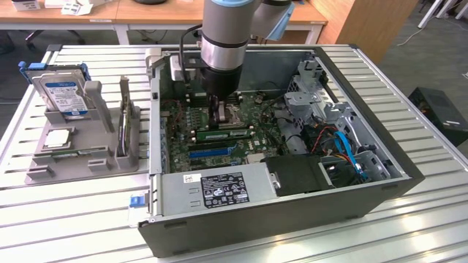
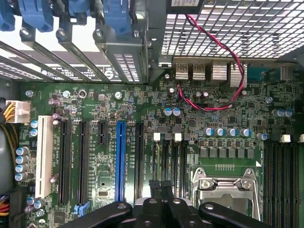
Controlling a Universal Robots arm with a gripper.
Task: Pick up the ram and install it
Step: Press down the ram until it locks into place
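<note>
exterior view: the arm reaches down into the open computer case on the slatted worktop, with the fingers closed low over the motherboard; a ram stick lies seated across the board just beside the fingers, towards the exterior view's near side, while a grey parts holder carrying a hard drive stands outside the case at the exterior view's left. wrist view: the closed fingers hang above the board between the blue slot and the cpu socket, with no stick visible between them.

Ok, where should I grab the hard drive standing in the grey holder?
I'd take the hard drive by its free upper half, coming from above, jaws across its thin thickness. It stands on edge, leaning slightly, with its lower end sunk in the grey holder.
</note>
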